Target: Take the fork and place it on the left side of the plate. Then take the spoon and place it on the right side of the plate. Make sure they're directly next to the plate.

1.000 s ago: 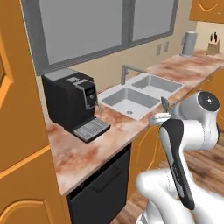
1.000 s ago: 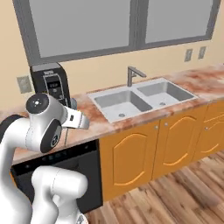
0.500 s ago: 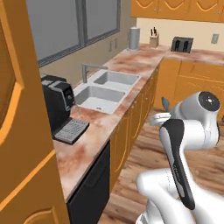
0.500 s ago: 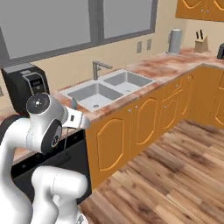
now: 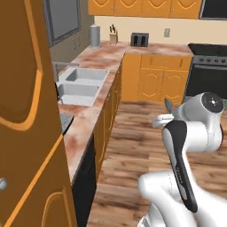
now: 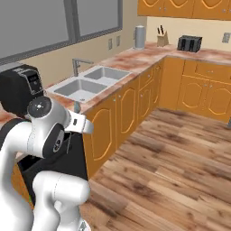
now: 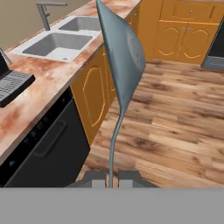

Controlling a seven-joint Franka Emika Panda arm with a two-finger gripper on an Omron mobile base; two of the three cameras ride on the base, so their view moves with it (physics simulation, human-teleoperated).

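Observation:
My gripper [image 7: 111, 177] is shut on the thin handle of the all-silvery spoon [image 7: 121, 61], whose bowl stands up in front of the hand camera. In the left base view the gripper [image 5: 160, 120] juts left from the folded arm, with the spoon [image 5: 168, 104] rising from it over the wooden floor. From the right base view the gripper [image 6: 85, 125] points right, and the spoon [image 6: 76, 107] sticks up beside the counter edge. The fork and the plate are out of view.
A marble counter [image 6: 135, 58] with a double sink [image 6: 88, 83] runs along the wall to a corner. A black coffee machine [image 6: 20, 88] stands at its near end. A toaster [image 5: 139, 40], a knife block [image 5: 114, 36] and a stove [image 5: 208, 66] lie beyond. Wooden floor [image 6: 171, 153] lies open.
The whole picture has shifted in both base views: the base has turned along the counter towards the far corner. The gripper still holds the spoon in the same pose.

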